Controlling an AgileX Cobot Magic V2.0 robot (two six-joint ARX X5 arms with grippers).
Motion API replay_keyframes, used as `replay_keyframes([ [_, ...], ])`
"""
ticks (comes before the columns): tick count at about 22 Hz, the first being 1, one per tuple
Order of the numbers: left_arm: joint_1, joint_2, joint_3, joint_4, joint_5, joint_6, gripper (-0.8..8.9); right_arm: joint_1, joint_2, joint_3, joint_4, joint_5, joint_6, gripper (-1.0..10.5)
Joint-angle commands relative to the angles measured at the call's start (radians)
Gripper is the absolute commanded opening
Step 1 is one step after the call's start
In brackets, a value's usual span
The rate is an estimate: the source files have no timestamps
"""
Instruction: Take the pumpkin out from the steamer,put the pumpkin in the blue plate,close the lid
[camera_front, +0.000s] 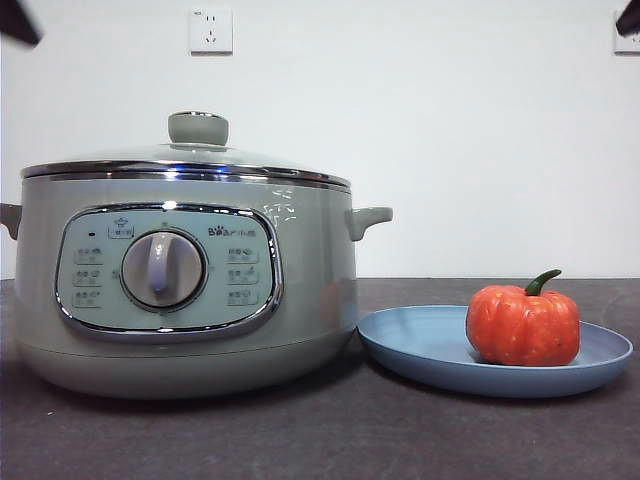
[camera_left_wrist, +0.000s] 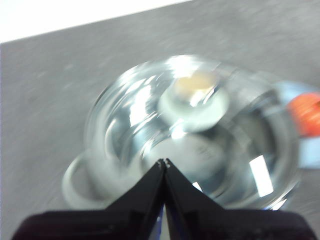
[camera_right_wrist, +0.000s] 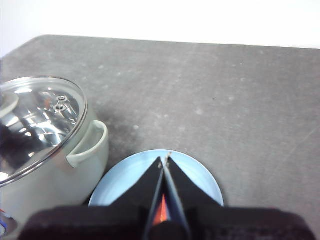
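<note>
Though the pumpkin (camera_front: 522, 326) already sits upright on the blue plate (camera_front: 420, 345), toward its right half, it looks light, hard plastic w/ smooth slippery ribs; best hold is probably across the body, not the thin curved stem. The plate lies just beside the steamer (camera_front: 310, 300) on the dark desk (camera_front: 330, 440). The glass lid (camera_front: 185, 158) is seated on the pot, knob (camera_front: 198, 128) up; chrome rim and glass likely slick, so the knob is the grab point. Left claw (camera_left_wrist: 164, 161) hovers over the lid, jaws closed & empty. Right claw (camera_right_wrist: 164, 160) hangs above the plate, closed, empty too.
</note>
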Motion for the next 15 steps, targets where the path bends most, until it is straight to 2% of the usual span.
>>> replay_keyframes([
  [1, -0.004, -0.077, -0.081, 0.046, -0.008, -0.021, -0.08, 0.002, -0.033, -0.034, 0.047, 0.006, 0.014, -0.2],
  [15, -0.003, -0.102, -0.085, 0.032, -0.006, -0.02, -0.04, 0.001, -0.031, -0.034, 0.022, 0.004, 0.011, -0.1],
])
